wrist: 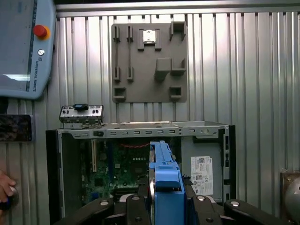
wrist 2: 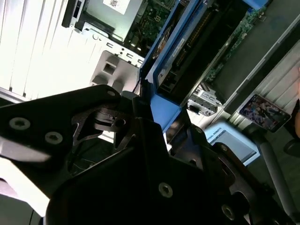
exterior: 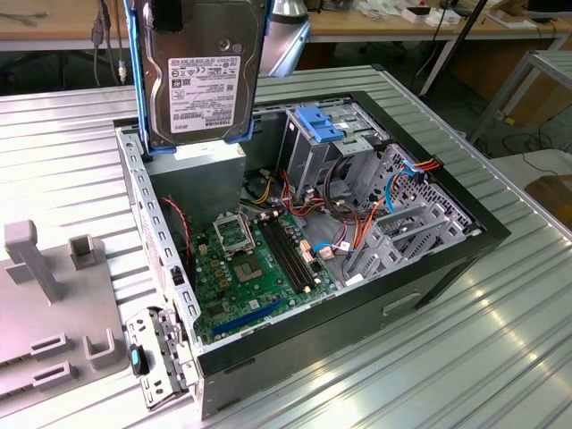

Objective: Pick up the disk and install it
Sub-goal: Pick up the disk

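The disk [exterior: 202, 80], a dark hard drive in a bright blue carrier, hangs upright above the back left corner of the open computer case [exterior: 447, 259]. It is lifted clear of the case. In the first wrist view my gripper [wrist: 165, 202] is shut on the disk [wrist: 165, 180], its black fingers [wrist: 136, 206] pressing on both sides of the blue carrier. The second wrist view has the gripper [wrist 2: 152, 115] clamped on the blue carrier edge [wrist 2: 166, 110]. Below lie the motherboard [exterior: 250, 268] and the metal drive cage with a light-blue latch [exterior: 317, 121].
A grey fixture plate [exterior: 45, 304] with slots and blocks lies on the ribbed metal table [exterior: 500, 357] at the exterior view's left. A hinged metal bracket [exterior: 156, 357] stands open by the case's front corner. A teach pendant [wrist: 23, 47] and a person's hand [wrist: 5, 190] sit beside the case.
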`<state>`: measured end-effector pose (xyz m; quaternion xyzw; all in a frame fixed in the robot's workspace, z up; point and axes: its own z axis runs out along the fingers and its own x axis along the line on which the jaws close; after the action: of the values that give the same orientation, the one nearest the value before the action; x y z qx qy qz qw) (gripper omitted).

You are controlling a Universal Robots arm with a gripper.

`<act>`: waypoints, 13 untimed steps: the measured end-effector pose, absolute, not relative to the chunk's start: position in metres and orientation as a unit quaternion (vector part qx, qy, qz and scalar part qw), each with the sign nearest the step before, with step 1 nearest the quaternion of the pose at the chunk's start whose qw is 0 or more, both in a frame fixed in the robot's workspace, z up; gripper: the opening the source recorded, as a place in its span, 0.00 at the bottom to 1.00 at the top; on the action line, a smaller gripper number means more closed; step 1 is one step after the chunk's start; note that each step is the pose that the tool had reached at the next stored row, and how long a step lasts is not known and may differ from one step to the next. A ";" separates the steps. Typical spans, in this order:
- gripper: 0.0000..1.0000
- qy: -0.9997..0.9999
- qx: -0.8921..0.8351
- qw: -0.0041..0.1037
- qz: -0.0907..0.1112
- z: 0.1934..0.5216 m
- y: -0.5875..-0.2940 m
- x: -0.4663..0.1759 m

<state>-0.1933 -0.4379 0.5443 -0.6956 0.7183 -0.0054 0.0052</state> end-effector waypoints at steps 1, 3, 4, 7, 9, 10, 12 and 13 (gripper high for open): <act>0.37 0.718 -0.696 0.005 -0.005 0.544 -0.439 -0.188; 0.37 0.718 -0.696 0.005 -0.005 0.544 -0.440 -0.182; 0.37 0.718 -0.696 0.005 -0.005 0.543 -0.441 -0.179; 0.37 0.718 -0.696 0.005 -0.005 0.543 -0.442 -0.175; 0.37 0.718 -0.696 0.005 -0.005 0.543 -0.443 -0.172; 0.37 0.718 -0.696 0.005 -0.005 0.543 -0.444 -0.170; 0.37 0.718 -0.696 0.005 -0.005 0.543 -0.444 -0.167; 0.37 0.718 -0.696 0.005 -0.005 0.542 -0.445 -0.166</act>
<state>-0.1657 -0.4446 0.5424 -0.6956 0.7183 -0.0053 0.0053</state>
